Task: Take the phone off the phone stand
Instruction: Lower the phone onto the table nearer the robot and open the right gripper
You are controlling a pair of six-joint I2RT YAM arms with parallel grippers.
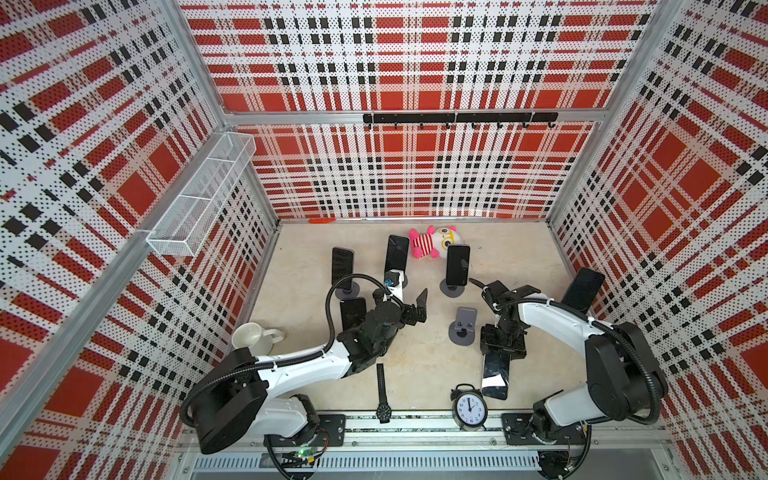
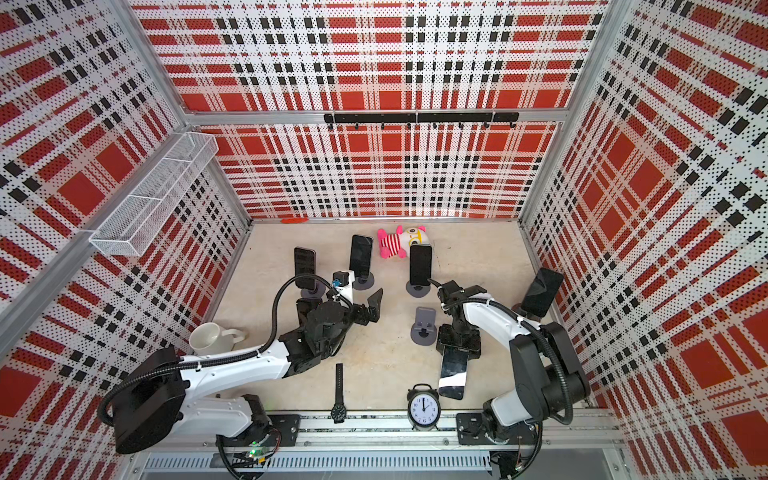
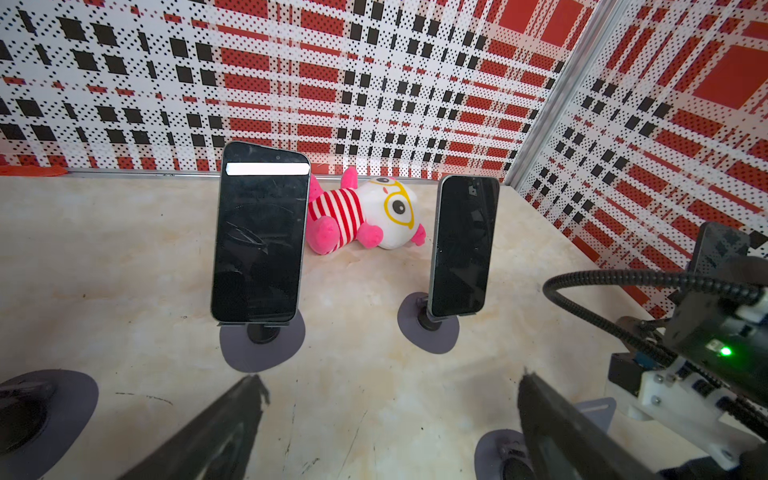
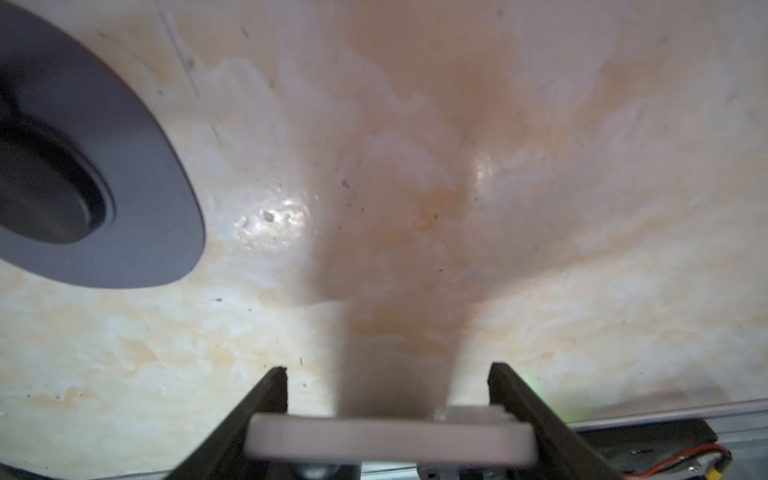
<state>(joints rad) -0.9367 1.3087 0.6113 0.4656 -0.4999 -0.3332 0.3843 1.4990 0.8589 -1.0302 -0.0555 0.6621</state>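
My right gripper [image 1: 502, 348] is shut on a black phone [image 1: 495, 376] by its long edges, low over the table near the front. In the right wrist view the phone's pale edge [image 4: 388, 440] spans the gap between the fingers [image 4: 272, 395] of the right gripper [image 4: 388, 368]. An empty grey phone stand [image 1: 463, 326] stands just left of it, and its round base [image 4: 83, 166] shows in that wrist view. My left gripper [image 1: 420, 308] hangs open and empty near the table's middle. Between the wide-apart jaws of the left gripper [image 3: 390, 382] only bare table shows.
Several other phones sit on stands, among them a back-row phone [image 1: 457, 266], a left phone [image 1: 343, 266] and a far-right phone [image 1: 582, 291]. A plush toy [image 1: 432, 241] lies at the back. A white mug [image 1: 253, 336], a wristwatch [image 1: 382, 395] and an alarm clock [image 1: 469, 409] sit near the front.
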